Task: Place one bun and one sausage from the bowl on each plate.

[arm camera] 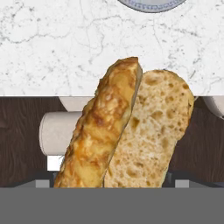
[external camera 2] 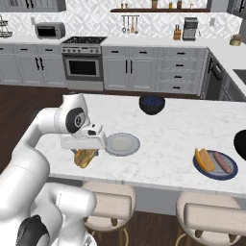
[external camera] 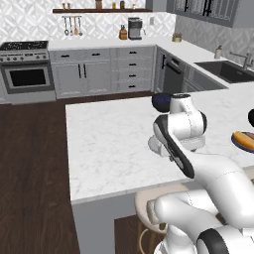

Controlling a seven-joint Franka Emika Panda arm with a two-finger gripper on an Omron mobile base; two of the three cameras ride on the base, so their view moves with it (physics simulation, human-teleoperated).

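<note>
Gripper point(external camera 2: 85, 154) clamped on bun point(external camera 2: 84, 157), jaws wide; next: carry over grey plate point(external camera 2: 122, 144) & release.

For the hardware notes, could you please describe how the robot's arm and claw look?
The arm is glossy white, built of rounded, bulbous segments with dark grey to black bands at the joints; a round dark disc marks one joint. No cables or lettering are visible. The claw hangs from a boxy white hand.

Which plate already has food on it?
The dark blue plate on the right holds a bun and a sausage; the light grey plate is bare.
</note>
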